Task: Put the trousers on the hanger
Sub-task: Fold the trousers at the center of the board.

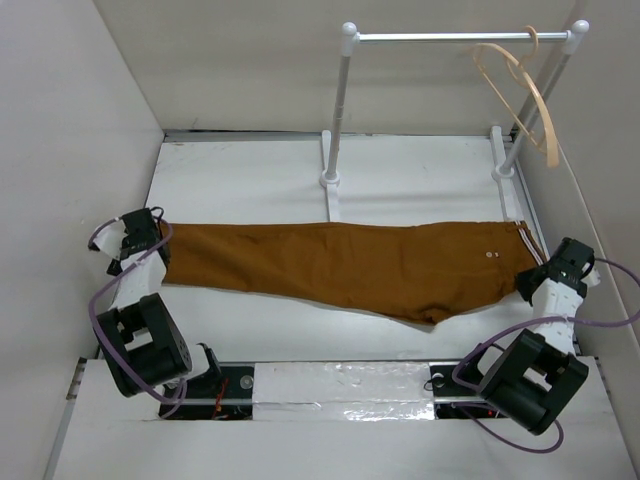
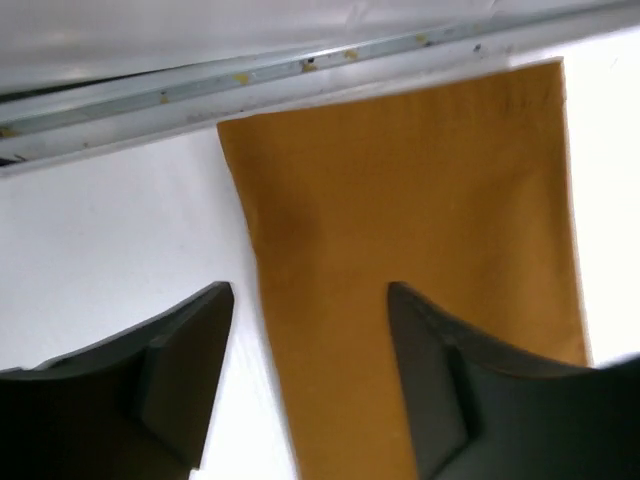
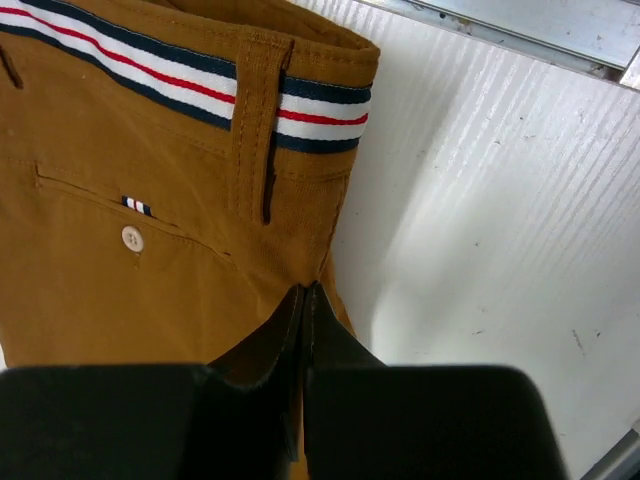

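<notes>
The rust-brown trousers [image 1: 340, 265] lie flat across the table, legs to the left and striped waistband to the right. The pale hanger [image 1: 543, 110] hangs by its hook from the rail at the back right, far from both grippers. My left gripper [image 1: 160, 245] hovers over the leg ends, open. In the left wrist view its fingers [image 2: 190, 370] stand apart, with the trouser leg [image 2: 400, 200] lying loose below them. My right gripper [image 3: 310, 292] is shut on the side edge of the trousers [image 3: 120, 300] just below the waistband, and the cloth puckers at its tips.
A white-post rail stand with a metal bar [image 1: 450, 37] rises at the back, its feet just behind the trousers. Grey walls close in on the left and right. A metal strip [image 2: 300, 70] runs along the table's edge past the leg ends.
</notes>
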